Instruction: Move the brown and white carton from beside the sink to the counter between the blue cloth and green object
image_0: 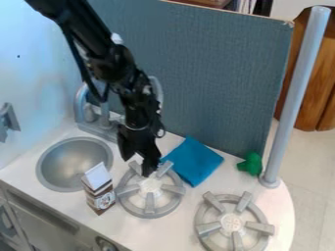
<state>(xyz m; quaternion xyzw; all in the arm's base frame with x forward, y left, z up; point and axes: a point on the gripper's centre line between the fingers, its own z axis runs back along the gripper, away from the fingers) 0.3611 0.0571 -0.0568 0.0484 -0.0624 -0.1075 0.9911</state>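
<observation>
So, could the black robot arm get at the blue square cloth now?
Probably yes; the black two-finger pincer hangs over a round grey burner, close to the cloth, which lies uncovered.

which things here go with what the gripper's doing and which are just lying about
Likely in the job, judging by the gripper:
- left burner, at its fingertips
- blue cloth, close by

Probably just lying about:
- carton, between the sink and left burner
- green thing, by the grey pole
- right burner, away from the gripper
</observation>
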